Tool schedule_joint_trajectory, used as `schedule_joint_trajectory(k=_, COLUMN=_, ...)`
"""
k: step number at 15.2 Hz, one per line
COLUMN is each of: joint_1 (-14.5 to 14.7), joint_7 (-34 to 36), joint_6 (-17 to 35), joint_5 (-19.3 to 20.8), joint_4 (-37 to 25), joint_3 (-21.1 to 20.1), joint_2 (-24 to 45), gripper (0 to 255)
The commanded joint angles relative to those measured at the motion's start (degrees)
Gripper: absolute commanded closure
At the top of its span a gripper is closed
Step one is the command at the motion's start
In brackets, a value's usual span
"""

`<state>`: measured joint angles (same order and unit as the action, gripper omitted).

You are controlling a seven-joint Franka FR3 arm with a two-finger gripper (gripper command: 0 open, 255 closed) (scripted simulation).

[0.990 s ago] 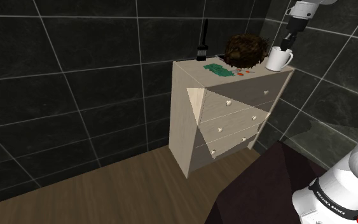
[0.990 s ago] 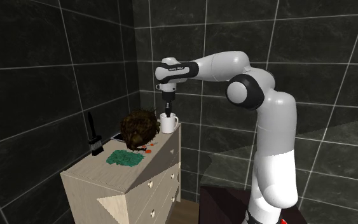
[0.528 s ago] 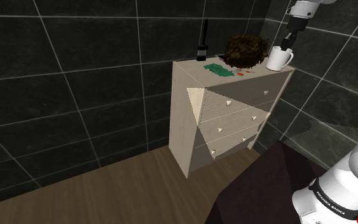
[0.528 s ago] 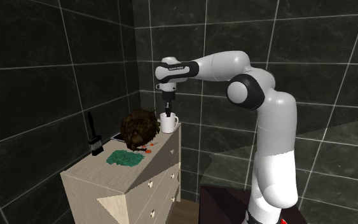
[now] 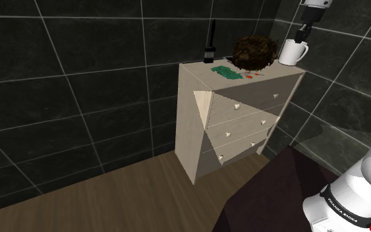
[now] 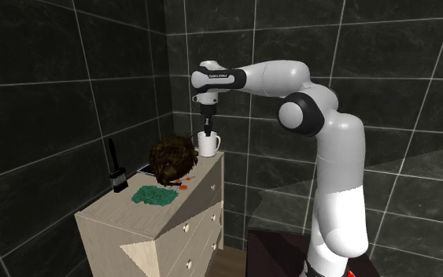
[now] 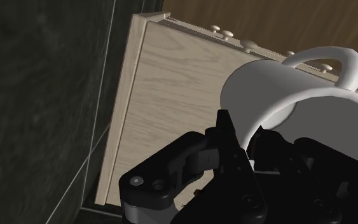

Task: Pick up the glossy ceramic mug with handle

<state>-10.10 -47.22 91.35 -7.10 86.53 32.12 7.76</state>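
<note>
A white glossy mug (image 5: pixel 292 52) with a loop handle hangs just above the far corner of the pale wooden dresser (image 5: pixel 243 105), by the tiled wall. My black gripper (image 5: pixel 300 41) comes down from above and is shut on the mug's rim. In the second exterior view the mug (image 6: pixel 207 145) hangs under the gripper (image 6: pixel 207 132), its handle toward that view's right. In the wrist view the mug (image 7: pixel 311 105) is clasped at its rim by the gripper (image 7: pixel 241 137), over the dresser top (image 7: pixel 171 83).
On the dresser top lie a brown shaggy clump (image 5: pixel 255 53), a green patch (image 5: pixel 225 70), small red bits (image 5: pixel 251 76) and an upright black brush (image 5: pixel 211 46). Dark tiled walls close in behind. My dark stand (image 5: pixel 269 198) is at the shoulder view's lower right.
The gripper has risen with the mug in it. The mug has left the dresser top and hangs a little higher and further toward the shoulder view's right.
</note>
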Motion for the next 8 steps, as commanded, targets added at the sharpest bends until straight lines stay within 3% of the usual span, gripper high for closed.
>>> schedule_joint_trajectory(k=1, joint_1=-0.13, joint_7=0.05, joint_6=-1.73, joint_5=-0.11, joint_4=-1.89, joint_3=0.05, joint_2=0.21, gripper=255)
schedule_joint_trajectory(k=8, joint_1=-0.84, joint_7=-0.17, joint_6=-6.28, joint_5=-0.92, joint_4=-7.68, joint_3=0.28, joint_2=1.69, gripper=255)
